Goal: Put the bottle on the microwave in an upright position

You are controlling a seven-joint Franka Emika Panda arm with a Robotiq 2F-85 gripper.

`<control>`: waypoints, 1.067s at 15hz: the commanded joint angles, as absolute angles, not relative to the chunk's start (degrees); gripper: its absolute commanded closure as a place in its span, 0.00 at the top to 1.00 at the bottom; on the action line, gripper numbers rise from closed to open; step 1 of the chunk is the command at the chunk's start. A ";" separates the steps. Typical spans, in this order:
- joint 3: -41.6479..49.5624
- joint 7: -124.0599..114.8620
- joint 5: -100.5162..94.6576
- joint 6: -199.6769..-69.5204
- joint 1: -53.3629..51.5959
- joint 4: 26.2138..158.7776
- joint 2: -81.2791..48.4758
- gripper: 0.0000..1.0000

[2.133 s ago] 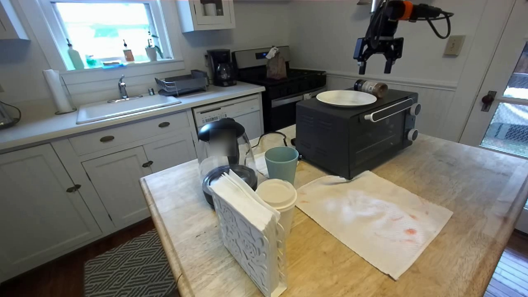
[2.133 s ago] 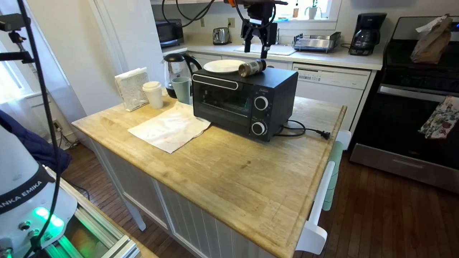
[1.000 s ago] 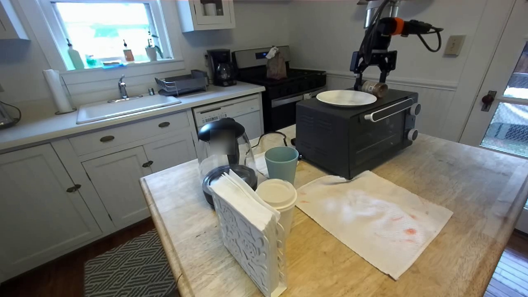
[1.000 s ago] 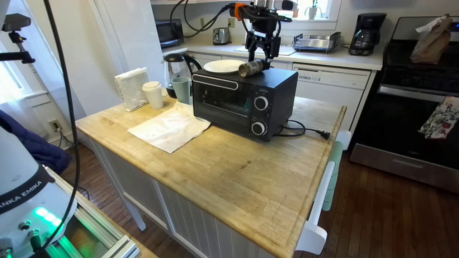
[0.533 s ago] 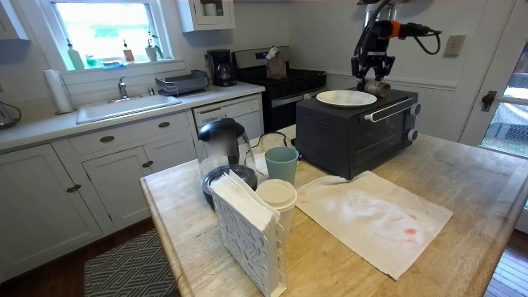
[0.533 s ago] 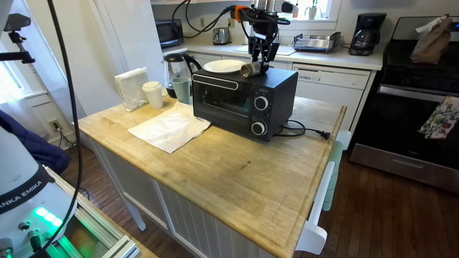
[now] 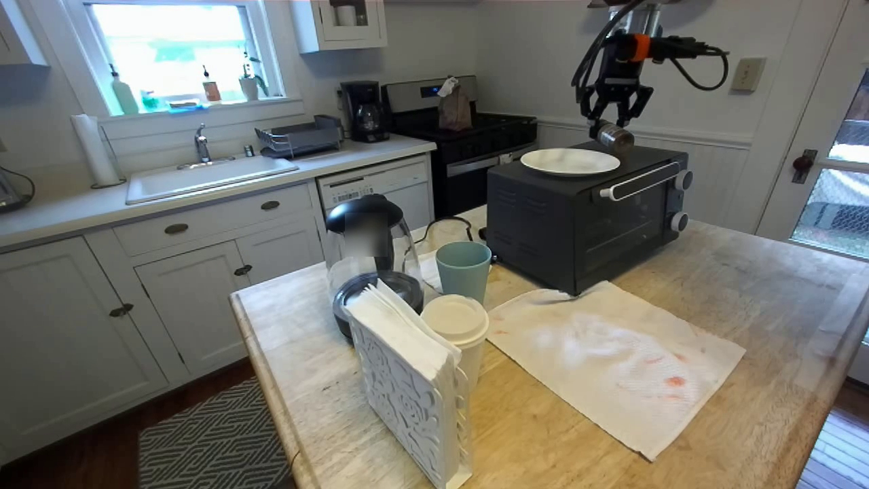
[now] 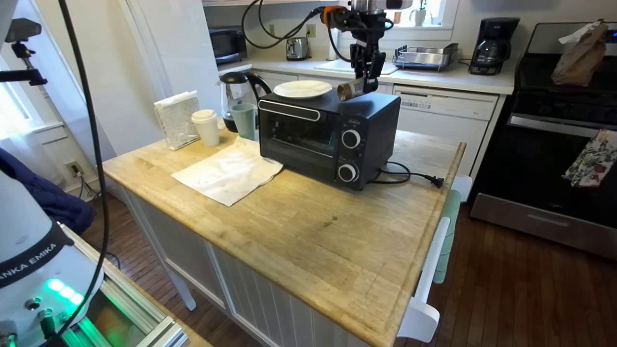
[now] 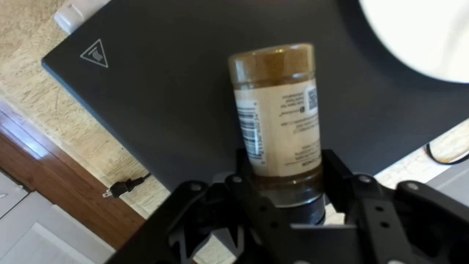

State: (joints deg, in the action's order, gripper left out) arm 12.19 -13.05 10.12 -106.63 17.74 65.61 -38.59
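Bottle up and shifted right in an exterior view since the earlier frame, cap end highest. Tilted over the microwave top, right of the plate; can't tell if touching. Pincer clamped on it near the cap. Label: barcode, QR code, upside-down print, too blurred. Warning triangle on microwave top. Robot base reads "ANKA EMIKA". Microwave stands on kitchen island.
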 commanded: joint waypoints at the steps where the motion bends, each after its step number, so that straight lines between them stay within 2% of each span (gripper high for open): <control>1: 12.53 -16.08 12.58 -113.38 18.44 69.24 -35.67 0.25; 10: 12.71 -21.20 13.86 -149.50 15.33 88.04 -26.98 0.25; 16: 14.66 -25.20 12.57 -166.05 12.21 99.08 -24.03 0.25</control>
State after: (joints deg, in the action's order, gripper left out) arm 12.97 -22.78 12.49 -159.43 14.59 91.17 -27.81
